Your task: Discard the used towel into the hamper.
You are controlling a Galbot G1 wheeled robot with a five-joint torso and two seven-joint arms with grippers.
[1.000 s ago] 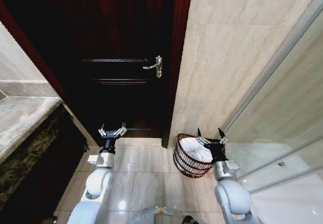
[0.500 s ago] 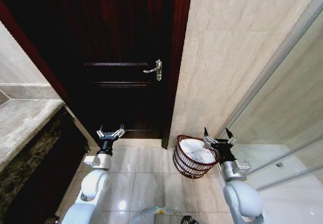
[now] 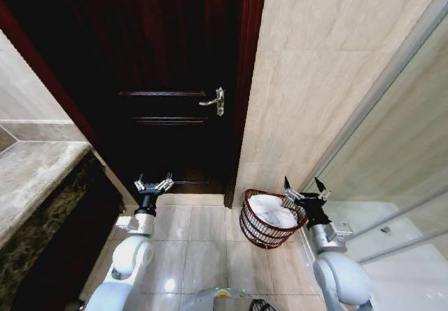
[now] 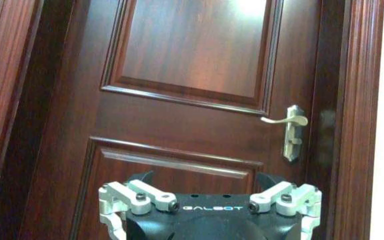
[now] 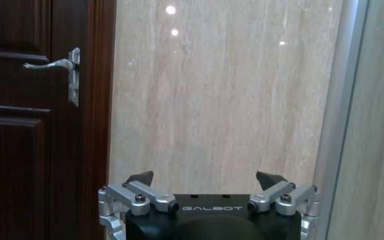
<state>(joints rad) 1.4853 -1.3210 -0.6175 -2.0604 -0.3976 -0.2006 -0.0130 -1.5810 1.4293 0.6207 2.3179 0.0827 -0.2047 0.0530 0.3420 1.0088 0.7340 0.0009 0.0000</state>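
the hamper (image 3: 271, 218), a round dark reddish-brown basket of open wire bars that widens toward its rim, stands on the tiled floor (image 3: 196, 248) in the corner where the beige marble wall (image 3: 315, 87) meets the frame of the dark wooden door (image 3: 168, 66). a white towel (image 3: 271, 210) lies bunched inside it, heaped up to about rim level.

the right gripper (image 3: 306, 189) is held just beside the hamper's rim, on the side toward the glass partition (image 3: 399, 185), with its jaws spread wide and nothing between them. in the right wrist view the same gripper (image 5: 205, 181) faces the marble wall, its two dark fingertips (image 5: 140, 178) well apart, with the door's silver handle (image 5: 64, 67) off to one side.

the left gripper (image 3: 154, 183) is raised above the floor in front of the door, near the end of the stone counter (image 3: 35, 178), well apart from the hamper. its jaws also stand wide open and empty. in the left wrist view that gripper (image 4: 209, 179) points straight at the door panels, with the lever handle (image 4: 290, 127) ahead of it near the door's edge.
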